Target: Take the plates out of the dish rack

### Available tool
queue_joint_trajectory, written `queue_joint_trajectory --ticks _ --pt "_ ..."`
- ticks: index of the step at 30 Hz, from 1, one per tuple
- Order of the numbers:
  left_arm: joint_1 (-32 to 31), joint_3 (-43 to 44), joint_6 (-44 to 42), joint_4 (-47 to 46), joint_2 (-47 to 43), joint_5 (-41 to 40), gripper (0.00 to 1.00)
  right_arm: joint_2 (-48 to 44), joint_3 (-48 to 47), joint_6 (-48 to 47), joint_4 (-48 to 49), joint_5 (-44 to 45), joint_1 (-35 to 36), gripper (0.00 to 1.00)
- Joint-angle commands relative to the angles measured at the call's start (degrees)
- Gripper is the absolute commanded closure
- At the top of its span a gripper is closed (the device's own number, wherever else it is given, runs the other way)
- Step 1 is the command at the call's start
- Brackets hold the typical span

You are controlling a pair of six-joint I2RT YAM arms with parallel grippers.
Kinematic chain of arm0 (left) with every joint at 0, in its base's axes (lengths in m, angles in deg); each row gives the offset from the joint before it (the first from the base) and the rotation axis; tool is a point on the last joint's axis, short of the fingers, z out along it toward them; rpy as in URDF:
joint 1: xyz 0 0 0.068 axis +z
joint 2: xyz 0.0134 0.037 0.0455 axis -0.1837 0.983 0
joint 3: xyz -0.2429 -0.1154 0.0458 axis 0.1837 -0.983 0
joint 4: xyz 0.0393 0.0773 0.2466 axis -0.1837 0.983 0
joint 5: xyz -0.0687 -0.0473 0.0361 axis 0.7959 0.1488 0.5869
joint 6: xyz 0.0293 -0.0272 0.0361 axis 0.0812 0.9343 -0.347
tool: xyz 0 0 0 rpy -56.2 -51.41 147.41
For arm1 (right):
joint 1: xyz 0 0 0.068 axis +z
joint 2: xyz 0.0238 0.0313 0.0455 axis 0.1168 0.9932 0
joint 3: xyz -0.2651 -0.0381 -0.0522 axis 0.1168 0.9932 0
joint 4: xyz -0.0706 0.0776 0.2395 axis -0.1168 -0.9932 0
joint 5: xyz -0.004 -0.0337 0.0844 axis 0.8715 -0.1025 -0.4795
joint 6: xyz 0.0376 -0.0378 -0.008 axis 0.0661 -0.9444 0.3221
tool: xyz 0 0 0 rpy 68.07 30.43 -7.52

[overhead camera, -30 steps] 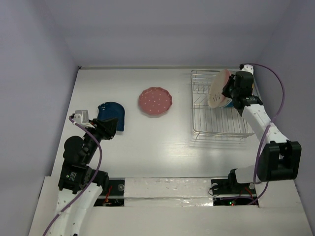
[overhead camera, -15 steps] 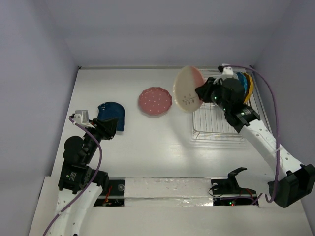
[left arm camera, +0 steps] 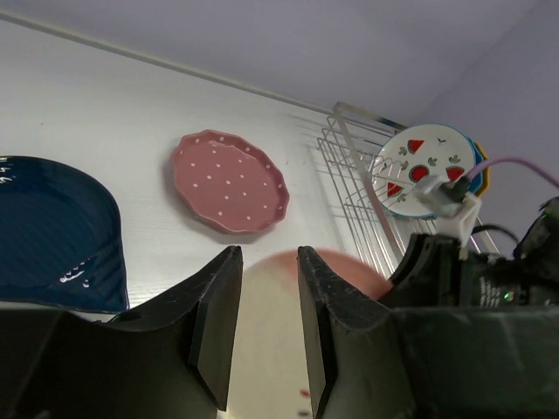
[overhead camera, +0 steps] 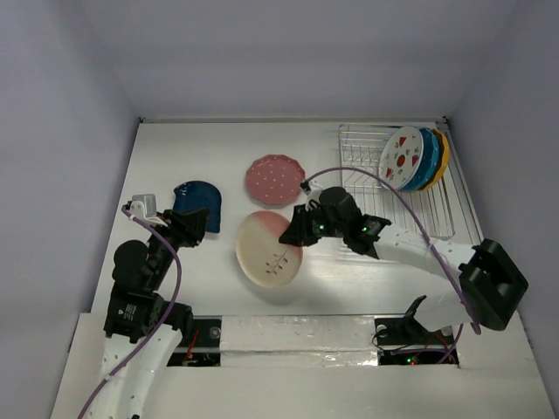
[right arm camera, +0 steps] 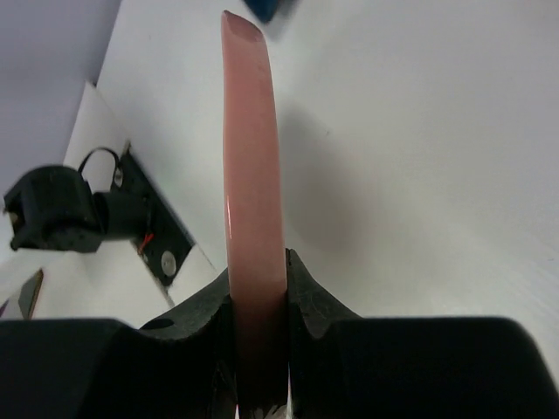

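Observation:
My right gripper point(overhead camera: 295, 234) is shut on the rim of the cream-and-pink sprig plate point(overhead camera: 267, 251) and holds it low over the table's front middle; the right wrist view shows the plate edge-on point(right arm camera: 252, 175) between the fingers. The dark blue plate point(overhead camera: 199, 203) and the pink dotted plate point(overhead camera: 276, 181) lie flat on the table. The white plate with red fruit point(overhead camera: 401, 158), the teal plate point(overhead camera: 425, 157) and the orange-yellow plate point(overhead camera: 442, 150) stand in the dish rack point(overhead camera: 384, 205) at the back right. My left gripper point(left arm camera: 266, 327) is open and empty near the dark blue plate point(left arm camera: 48, 231).
White walls close in the table at the back and both sides. The table's near edge point(overhead camera: 288, 321) with the arm bases runs just below the held plate.
My right arm has carried the cream-and-pink plate out of the rack, leftward and down toward the front middle of the table. The left arm has not moved.

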Motion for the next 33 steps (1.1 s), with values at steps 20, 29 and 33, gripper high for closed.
queue_joint_trajectory --ticks 20,29,33 --pt "0.83 0.88 -0.26 -3.23 0.58 1.22 0.71 11.78 6.43 2.52 6.77 15.99 2.03 0.48" --pt "0.83 0.88 -0.26 -3.23 0.14 1.31 0.71 15.57 5.38 2.70 5.98 20.91 2.03 0.34" --pt "0.83 0.96 -0.26 -3.31 0.06 1.40 0.71 13.11 4.77 2.35 3.88 23.98 2.03 0.22"
